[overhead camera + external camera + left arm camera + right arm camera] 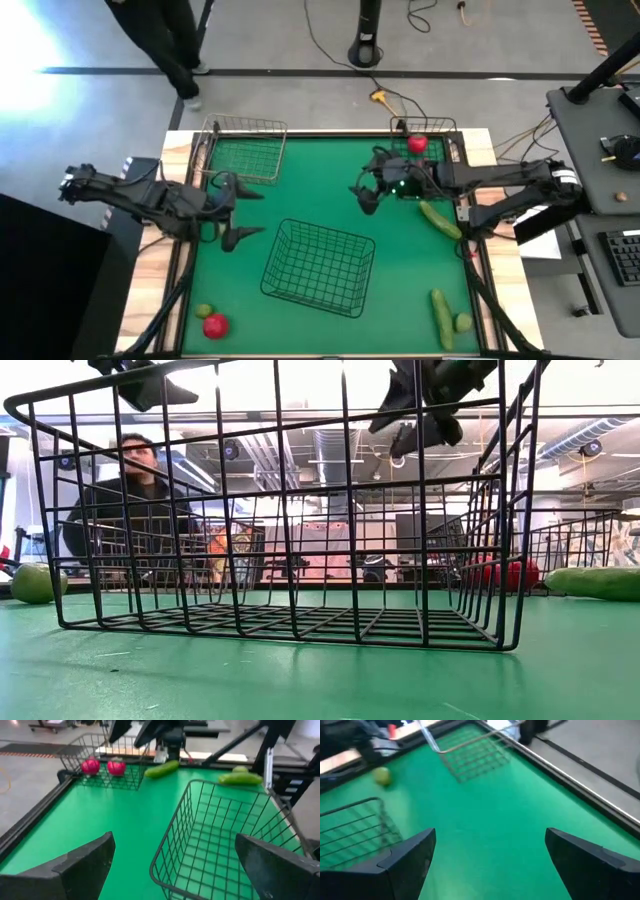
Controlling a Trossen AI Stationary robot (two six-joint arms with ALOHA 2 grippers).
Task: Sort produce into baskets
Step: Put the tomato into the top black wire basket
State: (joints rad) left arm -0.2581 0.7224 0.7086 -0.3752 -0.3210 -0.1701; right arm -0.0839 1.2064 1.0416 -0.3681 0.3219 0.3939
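A large wire basket (320, 265) stands mid-table, empty. A smaller wire basket (245, 150) stands at the far left. Another (428, 150) at the far right holds two red tomatoes (90, 766) (116, 767). One cucumber (440, 218) lies by the right edge, and another (442, 318) with a lime (463, 322) lies at the near right. A lime (204, 312) and a tomato (215, 325) lie at the near left. My left gripper (248, 213) is open and empty, left of the large basket. My right gripper (362, 193) is open and empty, beside the far right basket.
A person stands beyond the table's far side in the low view (135, 490). Bare green table lies between the far baskets and around the large basket. Cables and a stand are on the floor behind the table; a desk with a keyboard stands to the right.
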